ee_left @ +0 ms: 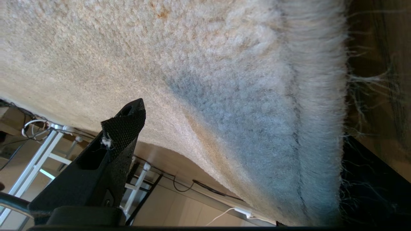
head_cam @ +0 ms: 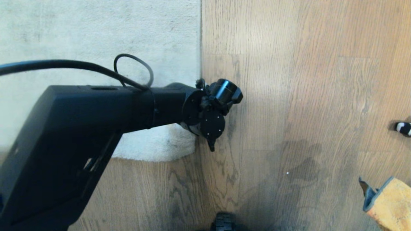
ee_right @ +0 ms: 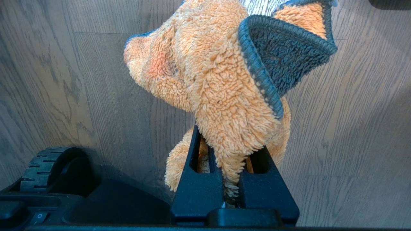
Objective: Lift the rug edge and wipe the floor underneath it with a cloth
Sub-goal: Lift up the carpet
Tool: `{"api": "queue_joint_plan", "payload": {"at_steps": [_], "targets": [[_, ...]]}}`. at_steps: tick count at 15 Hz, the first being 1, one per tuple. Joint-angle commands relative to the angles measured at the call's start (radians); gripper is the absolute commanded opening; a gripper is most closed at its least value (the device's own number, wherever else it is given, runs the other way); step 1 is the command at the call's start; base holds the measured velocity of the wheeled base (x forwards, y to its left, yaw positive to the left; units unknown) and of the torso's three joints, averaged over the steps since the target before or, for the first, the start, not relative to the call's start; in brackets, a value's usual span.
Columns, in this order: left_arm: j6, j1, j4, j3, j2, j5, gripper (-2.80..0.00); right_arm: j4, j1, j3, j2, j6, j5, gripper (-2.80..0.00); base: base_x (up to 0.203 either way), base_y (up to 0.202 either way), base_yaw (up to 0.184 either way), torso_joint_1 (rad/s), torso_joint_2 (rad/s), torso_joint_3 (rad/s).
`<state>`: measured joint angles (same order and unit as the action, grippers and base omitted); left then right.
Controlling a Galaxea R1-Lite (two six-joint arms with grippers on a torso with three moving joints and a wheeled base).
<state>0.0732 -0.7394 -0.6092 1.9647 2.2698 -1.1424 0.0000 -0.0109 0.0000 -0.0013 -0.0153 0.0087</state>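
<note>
Our left gripper [ee_left: 224, 128] stands wide at the rug edge [head_cam: 199, 48], beside the floor [head_cam: 289, 96]. Our right gripper [ee_right: 229, 179] holds the cloth [ee_right: 218, 80] tightly.

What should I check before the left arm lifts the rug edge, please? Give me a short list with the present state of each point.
1. The left gripper is at the rug edge: ok, it hangs right over the border.
2. Jaws closed on the rug edge: not ok, they stand open.
3. One finger under the rug edge: cannot tell; only one finger shows, above the pile.
4. The cloth is held in the right gripper: ok, clamped shut on it.
5. The floor under the rug edge is exposed for wiping: not ok, the edge looks flat.
</note>
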Motion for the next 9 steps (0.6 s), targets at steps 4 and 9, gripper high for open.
{"api": "queue_joint_plan", "payload": {"at_steps": [4,9], "targets": [[0.018,-0.064,-0.055,-0.006,0.002,0.006,0.0,0.0,0.0,0.0,0.001,0.0,0.001,-2.8,0.0,0.0,0.0,0.0,0.0,0.0],[0.025,-0.092,-0.066,-0.013,-0.007,0.004,0.0,0.0,0.0,0.0,0.001,0.0,0.001,-2.8,0.0,0.0,0.0,0.0,0.0,0.0]]}}
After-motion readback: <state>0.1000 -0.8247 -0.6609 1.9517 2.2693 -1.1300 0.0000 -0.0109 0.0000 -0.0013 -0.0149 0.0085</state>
